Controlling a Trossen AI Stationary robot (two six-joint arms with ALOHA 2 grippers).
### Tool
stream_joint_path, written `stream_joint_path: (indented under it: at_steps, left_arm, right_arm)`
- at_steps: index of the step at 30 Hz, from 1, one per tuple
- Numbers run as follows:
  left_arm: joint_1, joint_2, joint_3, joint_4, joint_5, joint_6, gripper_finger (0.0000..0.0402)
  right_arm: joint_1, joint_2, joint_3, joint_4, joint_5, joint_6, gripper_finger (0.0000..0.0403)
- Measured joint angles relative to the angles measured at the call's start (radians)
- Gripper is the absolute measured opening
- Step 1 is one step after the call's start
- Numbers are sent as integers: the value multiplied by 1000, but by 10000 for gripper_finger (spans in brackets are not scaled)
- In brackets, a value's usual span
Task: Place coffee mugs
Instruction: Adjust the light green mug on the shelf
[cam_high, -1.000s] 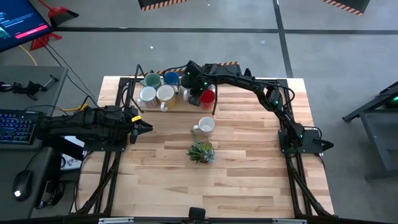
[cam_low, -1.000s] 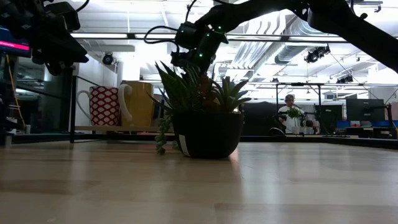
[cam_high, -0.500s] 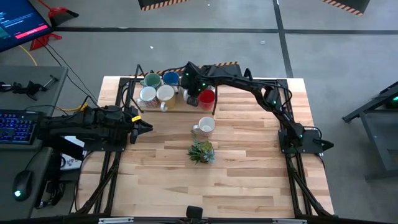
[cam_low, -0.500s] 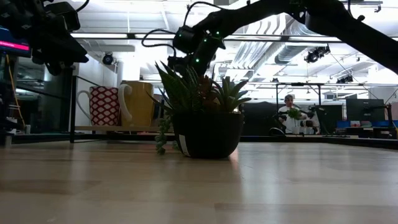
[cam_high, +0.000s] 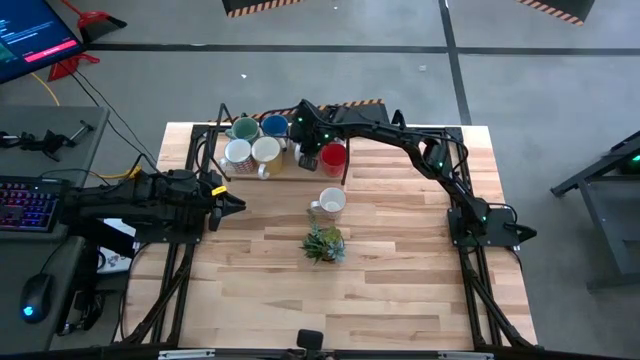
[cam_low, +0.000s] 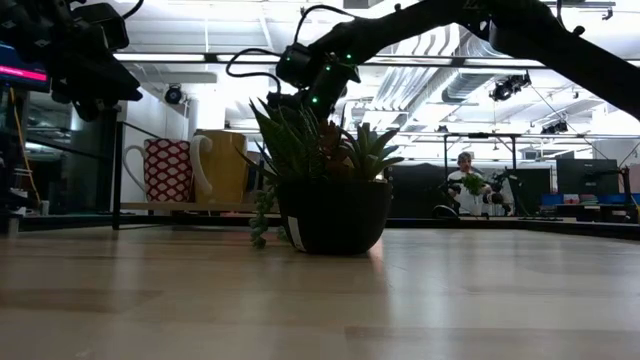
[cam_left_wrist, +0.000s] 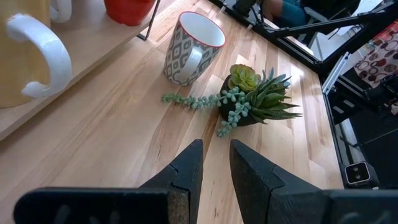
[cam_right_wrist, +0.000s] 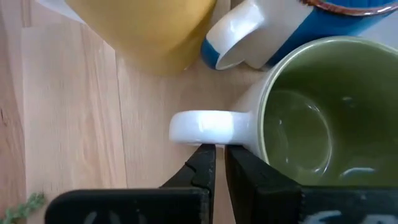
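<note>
Hovering right gripper — jaws nearly shut, just beside green-lined mug's handle

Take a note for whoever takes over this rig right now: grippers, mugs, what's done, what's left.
Left gripper: open, empty, waiting at the table's left side.
Right gripper: shut, tips against the white handle of the green-lined mug on the back shelf; no clear grip on it.
Mugs: teal mug, blue mug, red mug and two pale mugs are crowded on that shelf. The patterned mug stands alone mid-table, beside the plant.
Done: probably just the patterned mug.
Left: the shelf mugs, likely starting with the green-lined mug.
</note>
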Motion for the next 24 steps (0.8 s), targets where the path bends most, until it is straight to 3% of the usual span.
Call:
stream_joint_path:
  at_steps: [24]
  left_arm:
    - [0,0,0,0,0,-9,71]
  right_arm:
    - [-3,-2,1,38,21,24,16]
